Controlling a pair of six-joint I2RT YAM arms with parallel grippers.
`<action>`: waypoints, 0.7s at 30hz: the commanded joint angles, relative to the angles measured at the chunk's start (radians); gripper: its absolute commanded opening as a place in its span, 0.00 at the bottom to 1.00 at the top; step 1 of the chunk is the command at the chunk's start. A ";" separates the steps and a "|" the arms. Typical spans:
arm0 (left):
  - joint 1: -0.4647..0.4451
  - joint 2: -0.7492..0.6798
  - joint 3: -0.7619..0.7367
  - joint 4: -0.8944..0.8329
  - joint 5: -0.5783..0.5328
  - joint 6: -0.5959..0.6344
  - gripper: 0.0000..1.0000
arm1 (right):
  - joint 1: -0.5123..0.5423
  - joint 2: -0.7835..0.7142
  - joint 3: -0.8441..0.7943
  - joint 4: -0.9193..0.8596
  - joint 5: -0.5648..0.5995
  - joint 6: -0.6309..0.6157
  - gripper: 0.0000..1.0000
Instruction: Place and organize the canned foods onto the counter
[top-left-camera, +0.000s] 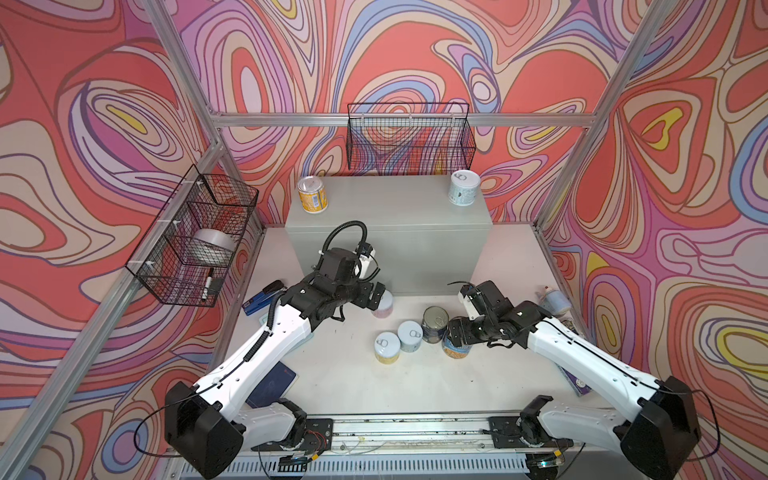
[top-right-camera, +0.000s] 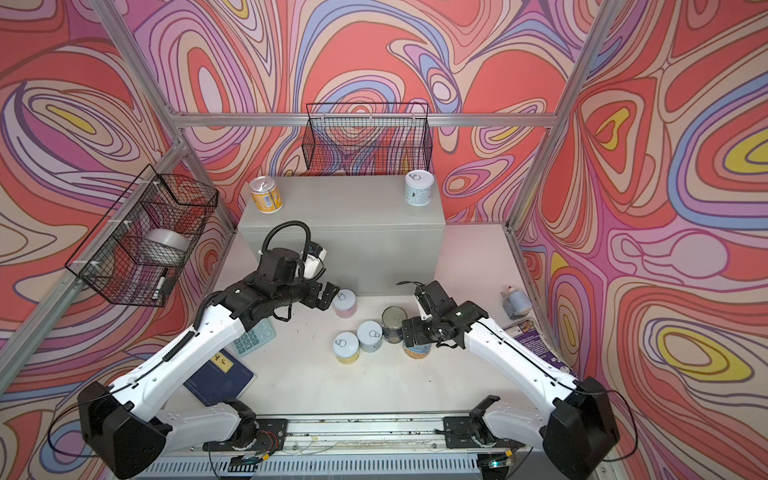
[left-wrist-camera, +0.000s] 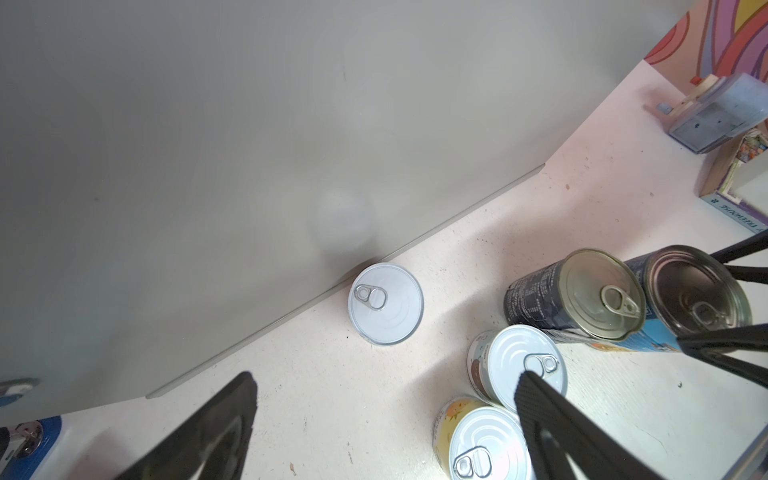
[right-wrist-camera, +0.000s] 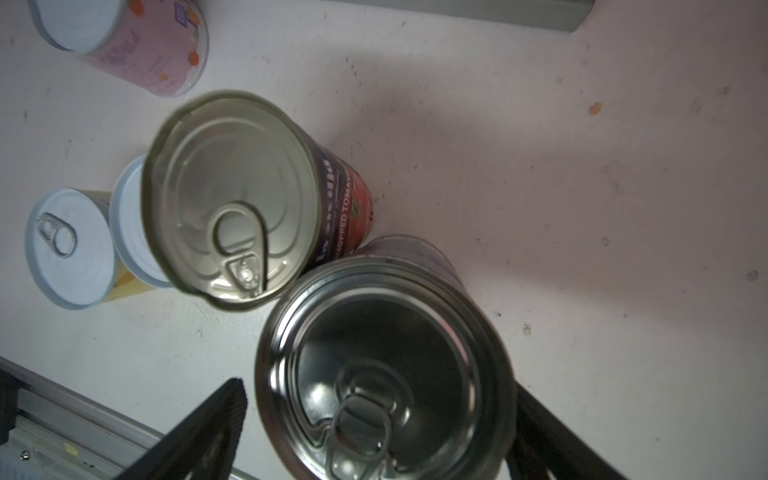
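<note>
The counter is a light-grey box at the back. On its top stand an orange-yellow can at the left and a pale blue can at the right. On the white table a pink can stands against the counter's front, its lid ahead of my open, empty left gripper. Further front cluster a yellow can, a pale blue can, a tall navy can and the tall blue Progresso can. My right gripper straddles the Progresso can, open, with a gap at one finger.
Black wire baskets hang on the back wall and the left wall; the left one holds a silver tape roll. A blue stapler, a calculator and a navy notebook lie left. A pale blue bottle and a book lie right.
</note>
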 joint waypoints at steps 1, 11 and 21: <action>-0.003 -0.007 0.012 0.002 -0.001 0.011 1.00 | 0.022 0.007 0.009 0.015 0.020 0.014 0.95; -0.003 0.001 0.013 0.002 0.033 -0.009 1.00 | 0.027 0.012 -0.011 0.026 0.100 0.064 0.79; -0.026 -0.001 0.013 -0.003 0.024 -0.008 1.00 | 0.026 -0.038 -0.019 0.077 0.132 0.090 0.67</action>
